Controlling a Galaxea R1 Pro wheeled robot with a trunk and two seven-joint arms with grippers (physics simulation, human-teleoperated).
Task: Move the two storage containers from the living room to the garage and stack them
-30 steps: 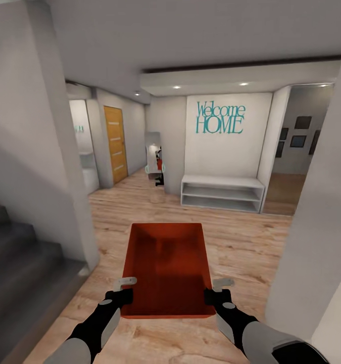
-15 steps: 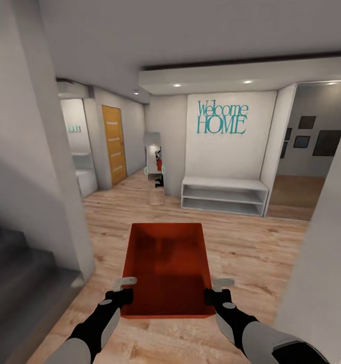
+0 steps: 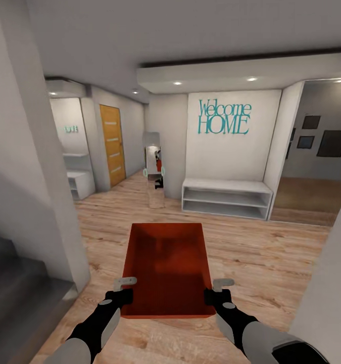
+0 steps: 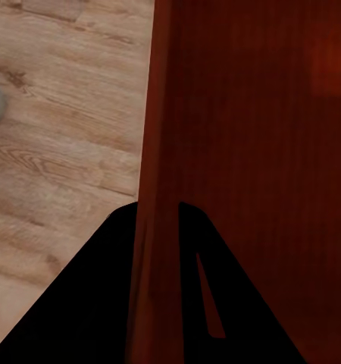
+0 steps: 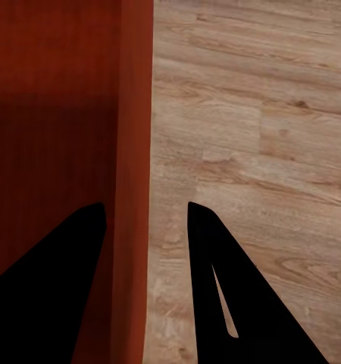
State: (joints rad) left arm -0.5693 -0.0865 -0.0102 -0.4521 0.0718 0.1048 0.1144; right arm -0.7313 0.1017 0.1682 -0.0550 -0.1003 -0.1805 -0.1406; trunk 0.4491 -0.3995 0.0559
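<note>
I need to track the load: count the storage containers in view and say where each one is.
1. The container is held over the wood floor, the left gripper on one side wall and the right gripper on the other. A second could be nested inside, unseen.

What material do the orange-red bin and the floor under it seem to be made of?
The storage container looks like moulded plastic: one even orange-red colour, thin smooth walls, a soft matte sheen, though a render cannot confirm it. The floor looks like light wood planks or laminate: visible grain, knots and plank seams, clearest in the right wrist view.
</note>
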